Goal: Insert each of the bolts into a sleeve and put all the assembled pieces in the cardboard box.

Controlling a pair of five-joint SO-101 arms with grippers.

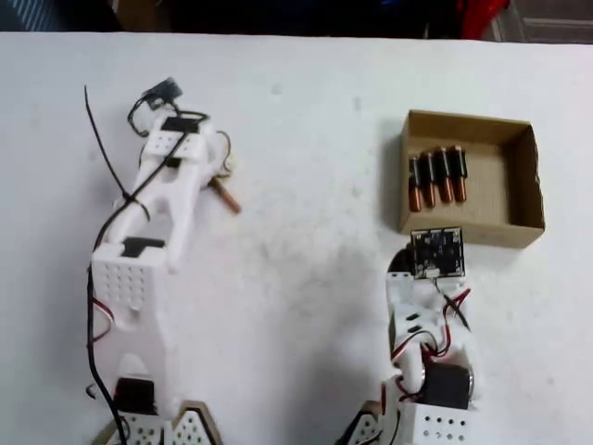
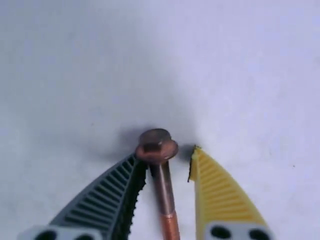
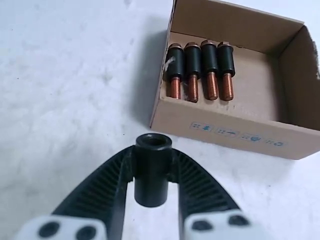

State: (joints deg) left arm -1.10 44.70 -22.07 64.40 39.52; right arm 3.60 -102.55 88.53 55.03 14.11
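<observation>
A copper bolt (image 2: 159,165) lies on the white table (image 2: 75,75) between the grey finger (image 2: 115,195) and the yellow finger (image 2: 215,190) of my left gripper (image 2: 167,156). That gripper is open: the grey finger touches the shaft and the yellow one stands off it. From above, the bolt (image 1: 225,197) pokes out beside the left gripper (image 1: 219,178). My right gripper (image 3: 153,155) is shut on a black sleeve (image 3: 152,172), held upright just in front of the cardboard box (image 3: 225,131). Several assembled pieces (image 3: 200,67) lie side by side in the box (image 1: 519,176).
The right arm's wrist (image 1: 435,252) sits right at the box's near wall. The left arm (image 1: 153,232) stretches across the left half of the table, with black cables (image 1: 102,158) looping beside it. Open table lies between the arms.
</observation>
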